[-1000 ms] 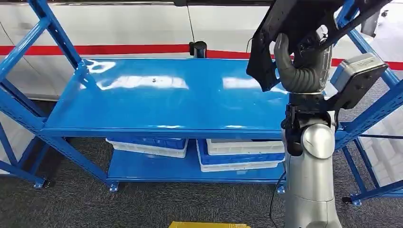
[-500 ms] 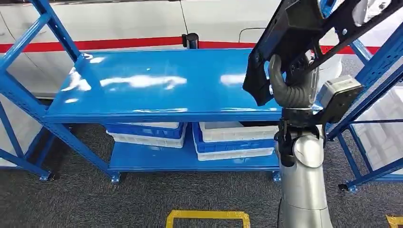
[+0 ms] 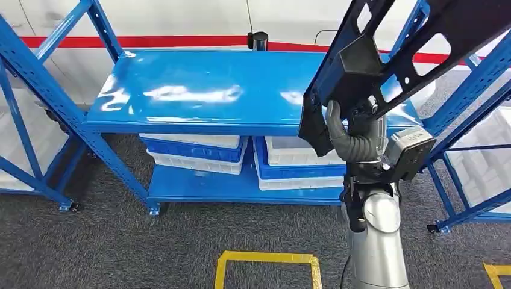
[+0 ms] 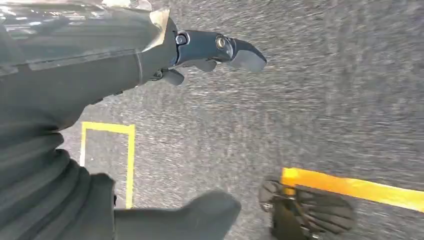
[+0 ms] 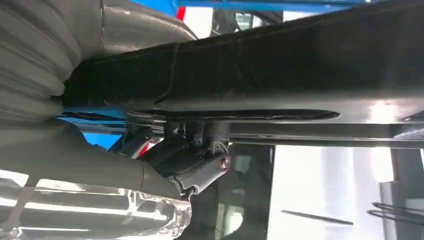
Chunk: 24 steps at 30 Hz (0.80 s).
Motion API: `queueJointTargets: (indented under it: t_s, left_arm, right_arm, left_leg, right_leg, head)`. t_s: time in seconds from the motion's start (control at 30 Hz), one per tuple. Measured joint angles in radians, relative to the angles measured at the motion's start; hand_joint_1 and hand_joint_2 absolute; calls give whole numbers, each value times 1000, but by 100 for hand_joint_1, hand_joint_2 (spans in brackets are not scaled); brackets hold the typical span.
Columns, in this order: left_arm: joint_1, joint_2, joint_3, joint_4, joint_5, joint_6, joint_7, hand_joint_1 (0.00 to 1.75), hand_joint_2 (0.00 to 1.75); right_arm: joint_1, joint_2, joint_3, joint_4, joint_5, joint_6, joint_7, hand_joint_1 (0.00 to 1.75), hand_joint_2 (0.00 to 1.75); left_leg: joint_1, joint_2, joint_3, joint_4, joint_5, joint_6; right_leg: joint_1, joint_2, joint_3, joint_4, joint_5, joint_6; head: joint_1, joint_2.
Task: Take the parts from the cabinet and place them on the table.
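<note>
Right hand (image 3: pixel 352 141) grips black part (image 3: pixel 385 54), upper right; transport step. Next: back away from blue rack (image 3: pixel 199 90).

Bright glare on shelf (image 3: pixel 199 90); floor seemingly motion-blurred.

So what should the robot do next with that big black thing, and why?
Probably carry it on toward the table and keep it lifted. The right hand grips the black part high in the air, over the blue rack's corner, and it rests on nothing yet. The left hand hangs above the floor holding nothing.
</note>
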Motion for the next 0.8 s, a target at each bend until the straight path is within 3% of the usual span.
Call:
queueJointTargets:
  t_s: [0.03,0.1,0.13,0.17,0.2,0.27,0.3,0.33,0.4,0.43,0.47,0.5,0.53,0.57,0.6,0.63,0.67,0.7,0.77,0.8]
  left_arm:
    - [0,0,2,0,-2,2,0,0,175]
    - [0,0,6,0,-3,2,-1,0,175]
    - [0,1,9,0,-3,3,-4,0,175]
    - [0,3,11,0,-1,4,-5,0,175]
    - [1,5,13,0,-2,4,-5,0,175]
    - [2,10,16,0,-3,4,-5,0,175]
    - [5,11,17,0,-3,4,-4,0,175]
    - [8,17,18,0,-3,5,-3,0,175]
    - [12,17,18,0,-3,4,-3,0,175]
    - [13,18,18,0,-4,5,-3,0,175]
    - [13,19,18,0,-5,4,-3,0,175]
    - [13,19,18,0,-5,5,-3,0,175]
    - [13,20,18,0,-5,4,-3,0,175]
    - [13,21,18,0,-5,4,-3,0,175]
    - [13,22,18,0,-5,4,-3,0,175]
    - [12,23,18,0,-5,4,-3,0,175]
    - [11,24,18,0,-5,4,-3,0,175]
    - [10,24,18,0,-5,4,-3,0,175]
    - [11,24,18,0,-8,4,-3,0,175]
    - [11,24,18,0,-11,2,-3,0,175]
  right_arm:
    - [0,1,2,3,0,0,0,175,175]
    - [-1,5,3,9,-2,0,0,175,175]
    - [-4,8,4,11,-2,0,0,175,175]
    - [-7,8,5,11,-5,-3,1,175,175]
    - [-10,10,6,12,-12,-9,4,175,175]
    - [-19,9,5,18,-26,-21,10,175,175]
    - [-20,6,4,21,-29,-24,12,175,175]
    - [-24,5,2,26,-32,-25,12,175,175]
    - [-28,6,-2,30,-35,-25,14,175,175]
    - [-30,5,-3,31,-36,-25,14,175,175]
    - [-30,5,-5,34,-36,-25,14,175,175]
    - [-30,5,-6,37,-36,-25,14,175,175]
    - [-30,5,-6,40,-36,-25,14,175,175]
    - [-30,5,-7,42,-36,-25,14,175,175]
    - [-30,5,-8,43,-36,-25,14,175,175]
    - [-30,5,-9,43,-36,-25,14,175,175]
    - [-31,5,-9,43,-36,-25,14,175,175]
    - [-33,5,-10,43,-36,-26,14,175,175]
    - [-37,5,-9,44,-35,-28,14,175,175]
    - [-39,5,-9,45,-30,-42,17,175,175]
  left_leg:
    - [0,0,-17,1,13,-2]
    - [0,0,-47,3,35,-8]
    - [-1,-1,-59,6,47,-13]
    - [-6,-3,-68,11,55,-19]
    - [-6,-2,-73,14,65,-24]
    - [-4,-2,-76,4,88,-33]
    - [-5,-4,-78,2,98,-41]
    - [3,-6,-87,8,82,-47]
    - [5,-5,-109,92,-47,-59]
    - [6,-5,-126,171,-108,-64]
    - [6,-5,-141,249,-145,-68]
    - [6,-5,-149,317,-151,-70]
    - [6,-5,-137,335,-127,-69]
    - [7,-5,-107,311,-92,-68]
    - [8,-5,-57,250,-61,-66]
    - [8,-5,14,152,-45,-61]
    - [7,-7,69,63,-78,-56]
    - [2,-9,96,14,-89,-52]
    - [-5,-10,89,12,-85,-44]
    - [-7,-10,84,10,-79,-35]
  right_leg:
    - [0,0,17,7,24,13]
    - [0,0,98,-83,89,33]
    - [-1,0,171,-183,97,30]
    - [1,0,244,-281,71,19]
    - [9,4,276,-357,41,8]
    - [11,5,255,-348,48,1]
    - [9,4,245,-350,56,-9]
    - [-10,2,241,-350,68,-22]
    - [-4,-1,225,-349,93,-43]
    - [-2,-1,210,-348,107,-44]
    - [0,-1,196,-346,118,-43]
    - [1,-1,180,-343,129,-41]
    - [1,-2,164,-338,137,-39]
    - [1,-2,150,-332,144,-37]
    - [1,-2,138,-327,148,-32]
    - [1,-2,127,-319,153,-30]
    - [3,-2,118,-315,157,-23]
    - [7,-2,114,-313,163,-15]
    - [3,-5,106,-318,182,-1]
    - [3,-5,104,-319,190,5]
  head:
    - [-1,0]
    - [0,0]
    - [0,0]
    - [0,0]
    - [-3,0]
    - [-2,0]
    - [-4,0]
    - [-4,0]
    - [-11,0]
    - [-11,0]
    - [-11,0]
    - [-11,0]
    - [-12,0]
    - [-11,0]
    - [-12,0]
    - [-12,0]
    - [-12,0]
    - [-11,0]
    - [-11,0]
    - [-10,0]
